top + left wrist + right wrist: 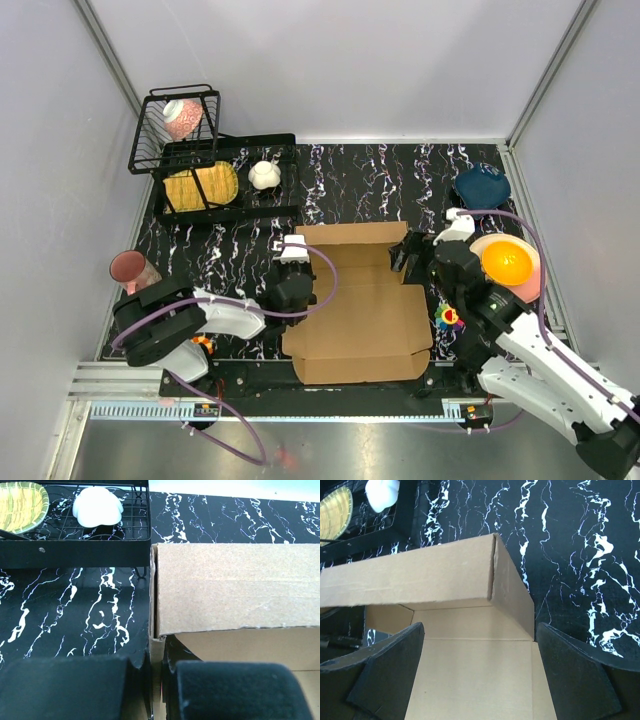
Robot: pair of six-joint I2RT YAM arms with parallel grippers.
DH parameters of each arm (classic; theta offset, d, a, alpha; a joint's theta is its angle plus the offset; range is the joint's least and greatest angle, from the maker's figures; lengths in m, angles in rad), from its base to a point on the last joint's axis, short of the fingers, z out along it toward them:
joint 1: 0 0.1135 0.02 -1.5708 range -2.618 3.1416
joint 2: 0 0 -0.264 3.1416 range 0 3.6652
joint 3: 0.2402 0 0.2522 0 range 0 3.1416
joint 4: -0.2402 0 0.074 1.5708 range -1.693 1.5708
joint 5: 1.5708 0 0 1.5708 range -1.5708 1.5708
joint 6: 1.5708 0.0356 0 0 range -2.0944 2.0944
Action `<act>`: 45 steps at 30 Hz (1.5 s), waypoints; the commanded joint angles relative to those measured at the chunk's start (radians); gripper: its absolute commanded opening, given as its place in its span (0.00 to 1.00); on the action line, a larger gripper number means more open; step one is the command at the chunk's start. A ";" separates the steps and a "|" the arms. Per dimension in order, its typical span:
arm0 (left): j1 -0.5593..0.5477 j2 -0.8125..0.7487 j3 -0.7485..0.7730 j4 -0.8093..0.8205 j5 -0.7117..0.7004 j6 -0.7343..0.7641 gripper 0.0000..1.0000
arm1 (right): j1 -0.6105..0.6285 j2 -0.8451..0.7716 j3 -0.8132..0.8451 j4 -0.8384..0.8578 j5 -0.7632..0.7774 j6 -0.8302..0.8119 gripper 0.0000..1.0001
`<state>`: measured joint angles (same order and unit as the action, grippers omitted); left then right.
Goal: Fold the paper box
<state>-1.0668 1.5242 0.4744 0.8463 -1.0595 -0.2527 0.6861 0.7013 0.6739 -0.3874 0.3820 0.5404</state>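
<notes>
The paper box [365, 320] is a plain brown cardboard sheet lying mid-table, its back panel [235, 587] and side walls raised. My left gripper [294, 268] sits at the box's left side. In the left wrist view that gripper [159, 680] is shut on the thin upright left wall. My right gripper [408, 256] hovers at the box's back right corner. Seen from the right wrist, it [477, 672] is open, with the box floor [475, 675] between the fingers. The raised right wall [512, 592] stands just inside the right finger [577, 677].
A black dish rack [228, 152] at the back left holds a yellow plate [200, 186] and a white object [264, 175]. A wire basket [175, 125] stands behind it. A pink cup [130, 268] is left, a blue bowl [482, 184] and orange bowl [507, 262] right, a colourful toy [448, 318] by the box.
</notes>
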 commanded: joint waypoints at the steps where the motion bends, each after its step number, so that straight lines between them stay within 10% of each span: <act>1: -0.001 0.051 -0.052 0.141 0.039 0.076 0.00 | -0.049 0.044 -0.003 0.181 0.034 0.016 1.00; 18: -0.001 0.091 -0.057 0.257 0.102 0.273 0.00 | -0.260 0.239 -0.115 0.452 -0.327 0.032 0.89; 24: -0.001 0.022 -0.079 0.130 0.104 0.207 0.24 | -0.260 0.207 -0.198 0.469 -0.302 0.058 0.72; 32: -0.033 -0.229 -0.091 -0.169 0.168 0.127 0.63 | -0.260 0.185 -0.249 0.456 -0.250 0.069 0.66; 41: -0.070 -0.671 -0.008 -0.665 0.260 -0.045 0.68 | -0.260 0.191 -0.232 0.420 -0.230 0.061 0.69; 45: -0.068 -0.887 -0.049 -0.581 0.355 -0.068 0.70 | -0.260 0.193 -0.229 0.413 -0.233 0.058 0.69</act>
<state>-1.1339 0.7902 0.4194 0.2897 -0.8211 -0.2546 0.4271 0.8738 0.4557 0.1589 0.1143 0.6304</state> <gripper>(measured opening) 0.683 0.695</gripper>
